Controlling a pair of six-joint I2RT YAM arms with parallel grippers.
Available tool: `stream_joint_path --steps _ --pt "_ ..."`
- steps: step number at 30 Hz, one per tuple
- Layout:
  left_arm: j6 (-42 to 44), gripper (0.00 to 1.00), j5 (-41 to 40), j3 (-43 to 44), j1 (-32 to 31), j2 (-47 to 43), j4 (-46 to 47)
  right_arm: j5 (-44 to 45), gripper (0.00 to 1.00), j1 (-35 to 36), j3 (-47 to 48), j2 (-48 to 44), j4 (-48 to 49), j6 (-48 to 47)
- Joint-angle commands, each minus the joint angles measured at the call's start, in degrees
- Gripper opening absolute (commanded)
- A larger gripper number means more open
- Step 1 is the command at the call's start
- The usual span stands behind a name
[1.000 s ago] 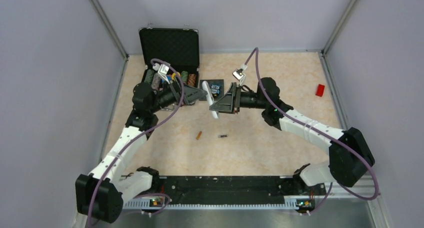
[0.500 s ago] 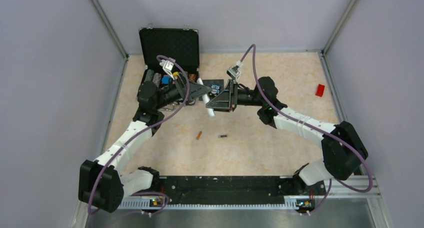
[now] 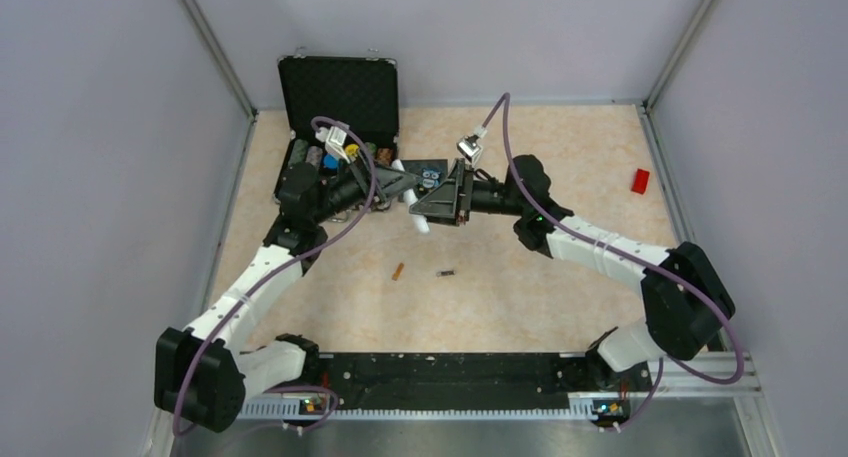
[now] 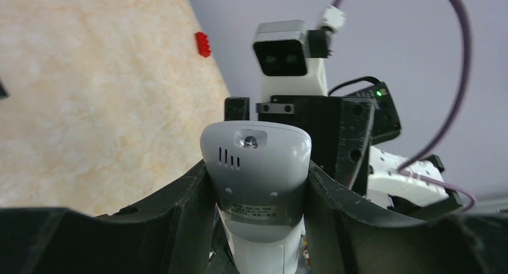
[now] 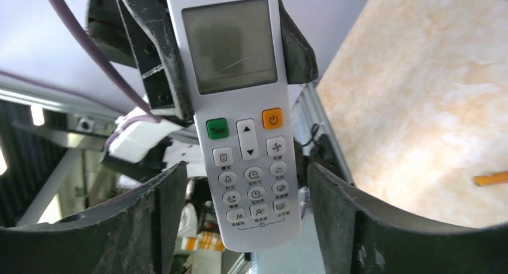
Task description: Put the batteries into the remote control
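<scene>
**Remote control held off the table between the two arms, batteries loose below.**

The remote control (image 5: pixel 242 124) hangs above the back of the table (image 3: pixel 560 317), its screen end pinched between the fingers of the left gripper (image 4: pixel 257 166). The right gripper (image 5: pixel 245 178) is spread wide, one finger on each side of the remote's button end, with a gap showing on both sides. The orange battery (image 3: pixel 398 271) and the dark battery (image 3: pixel 446 273) lie apart on the table, nearer the arm bases. A red block (image 3: pixel 640 181) sits by the right wall.
</scene>
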Motion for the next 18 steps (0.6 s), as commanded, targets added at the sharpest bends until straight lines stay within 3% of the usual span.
stream_joint_path --steps 1,10,18 --pt "7.3 0.00 -10.1 5.5 -0.3 -1.9 -16.5 6.1 0.77 0.6 2.3 -3.8 -9.0 -11.2" --pt "7.3 0.00 -20.6 9.1 -0.5 -0.5 -34.1 23.2 0.83 6.8 11.4 -5.8 -34.3 -36.7" --pt "5.1 0.00 -23.2 11.6 -0.5 0.8 -42.4 37.7 0.79 13.8 17.0 0.8 -42.3 -43.8"
